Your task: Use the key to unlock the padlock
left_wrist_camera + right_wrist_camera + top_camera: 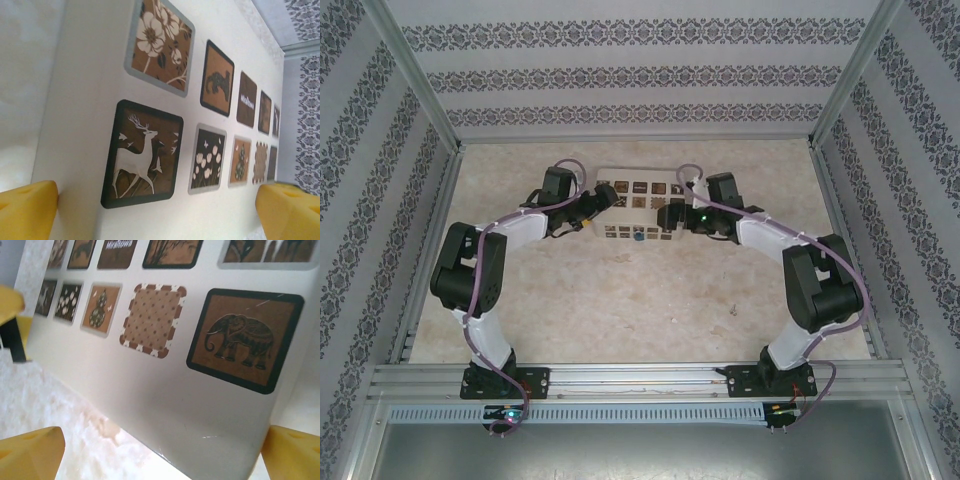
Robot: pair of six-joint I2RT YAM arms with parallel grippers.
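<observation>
left gripper (159, 212), right gripper (161, 455): released, flanking cream picture-tiled box (640, 210) | risk: squeeze may skid box, jolting tiny blue padlock (636, 237) at its 6 o'clock

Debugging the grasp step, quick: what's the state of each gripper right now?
Left gripper: open, astride one end of the cream box, not clamped on it.
Right gripper: open, astride the box's other end, not clamped.

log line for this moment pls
left end effector: open, at box end | right end effector: open, at other end | padlock: at box front, untouched
</observation>
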